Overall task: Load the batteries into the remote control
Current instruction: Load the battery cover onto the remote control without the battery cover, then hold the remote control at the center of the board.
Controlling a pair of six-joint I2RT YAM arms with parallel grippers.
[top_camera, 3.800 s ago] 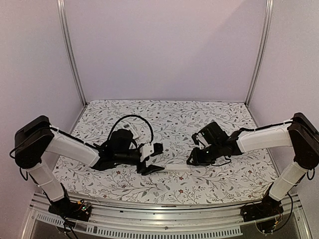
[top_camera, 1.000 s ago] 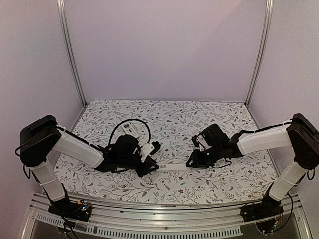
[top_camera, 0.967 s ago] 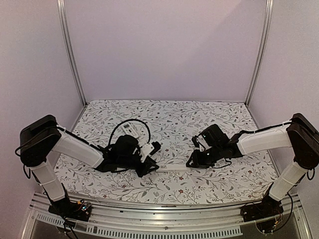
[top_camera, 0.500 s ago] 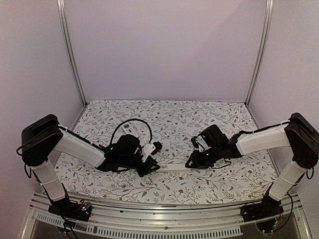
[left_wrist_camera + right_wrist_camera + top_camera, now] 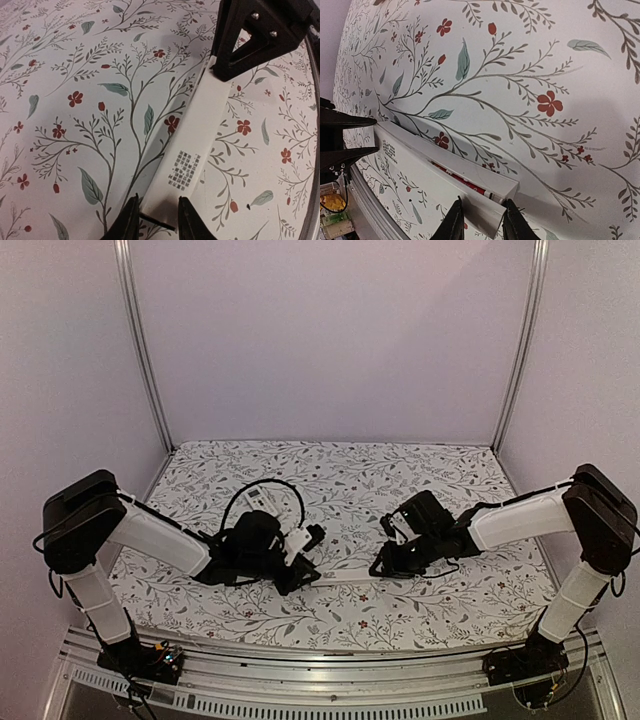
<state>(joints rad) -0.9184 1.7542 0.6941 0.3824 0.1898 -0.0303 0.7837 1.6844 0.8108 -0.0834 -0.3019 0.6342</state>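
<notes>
A long white plastic battery case [image 5: 345, 577] at lower centre, over a floral-print tabletop [image 5: 400, 480]. Left jaws and right jaws each clamp one end. A red-banded battery [image 5: 465, 184] lies inside it.

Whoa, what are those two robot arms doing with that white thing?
They're holding a white battery case on the flowery table, one at each end. The left fingers pinch one end and the right fingers pinch the other. At the right end its lid is open a crack, and a battery with a red band shows inside.
</notes>
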